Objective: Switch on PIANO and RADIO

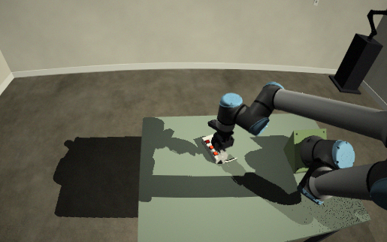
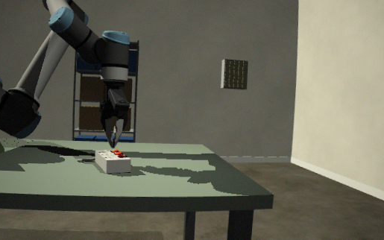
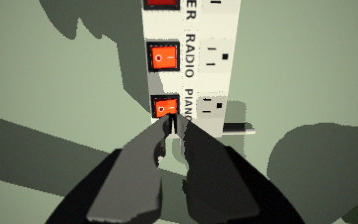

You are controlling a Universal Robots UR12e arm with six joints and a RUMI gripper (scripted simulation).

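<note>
The white power strip [image 3: 188,60] lies right way up on the green table, also seen in the top view [image 1: 214,149] and the exterior view [image 2: 112,161]. In the wrist view its PIANO switch [image 3: 165,106] glows bright orange-red, and so does the RADIO switch [image 3: 163,57]. A third switch [image 3: 161,3] at the top edge is a darker red and partly cut off. My gripper [image 3: 172,114] is shut and empty, its tips right over the near edge of the PIANO switch. From the side [image 2: 112,143] the tips hang just above the strip.
A short cable stub [image 3: 238,129] sticks out of the strip's near end. A green block [image 1: 304,149] stands on the table to the right by the arm's base. A shelf rack [image 2: 103,93] stands behind the table.
</note>
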